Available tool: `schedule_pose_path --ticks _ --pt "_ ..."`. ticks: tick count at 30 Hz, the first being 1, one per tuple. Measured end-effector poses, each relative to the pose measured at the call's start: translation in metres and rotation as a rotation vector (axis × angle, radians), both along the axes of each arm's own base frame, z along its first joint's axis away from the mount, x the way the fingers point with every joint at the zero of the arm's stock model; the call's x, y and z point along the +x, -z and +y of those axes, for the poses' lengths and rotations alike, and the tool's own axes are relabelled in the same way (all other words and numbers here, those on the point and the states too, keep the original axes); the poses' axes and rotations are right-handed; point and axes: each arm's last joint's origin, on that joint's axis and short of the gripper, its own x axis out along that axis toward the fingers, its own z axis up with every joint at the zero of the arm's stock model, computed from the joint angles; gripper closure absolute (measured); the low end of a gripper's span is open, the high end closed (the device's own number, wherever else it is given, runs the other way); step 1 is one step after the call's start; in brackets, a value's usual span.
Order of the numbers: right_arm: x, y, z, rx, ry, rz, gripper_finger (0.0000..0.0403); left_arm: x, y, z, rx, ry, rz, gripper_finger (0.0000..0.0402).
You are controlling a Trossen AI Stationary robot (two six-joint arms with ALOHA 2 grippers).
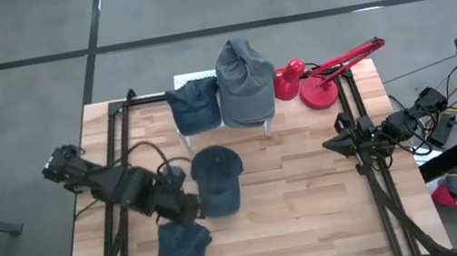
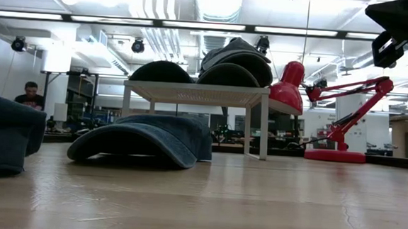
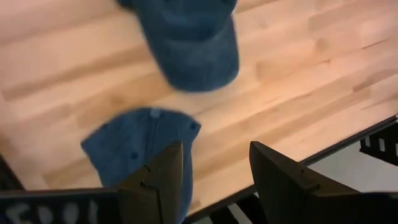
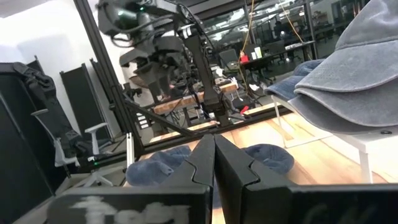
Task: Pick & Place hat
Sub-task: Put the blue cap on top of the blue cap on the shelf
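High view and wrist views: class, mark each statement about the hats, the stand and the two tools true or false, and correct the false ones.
1. Grey hats are stacked on the white stand. True.
2. The left tool is shut on a hat. False: it is open and holds nothing.
3. The right tool is shut. True.
4. A red lamp stands beside the stand. True.
5. Only one dark blue hat lies on the table. False: two, one mid-table, another near the front edge.
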Motion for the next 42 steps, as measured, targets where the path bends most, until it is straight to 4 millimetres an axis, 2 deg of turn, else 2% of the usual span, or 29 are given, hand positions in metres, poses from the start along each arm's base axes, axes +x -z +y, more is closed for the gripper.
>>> schedule_pose_path --ticks 5,13,23,31,42 --pt "0.0 0.0 0.0 -0.002 0.0 0.004 0.0394 -0.008 0.01 -0.016 -0.022 -0.041 0.035 0.0225" --pt "0.0 0.0 0.0 -0.002 0.0 0.004 0.0394 -0.012 0.027 -0.031 -0.078 -0.051 0.089 0.0225" --pt "0.0 0.0 0.0 -0.002 0.0 0.004 0.0394 -0.009 0.052 -0.042 -0.127 -0.029 0.129 0.0225" --pt "0.0 0.0 0.0 -0.002 0.0 0.004 0.0394 -0.008 0.081 -0.052 -0.211 0.013 0.187 0.0225" --pt "0.0 0.001 0.0 -0.005 0.0 0.008 0.0394 -0.012 0.108 -0.053 -0.238 0.03 0.273 0.0225"
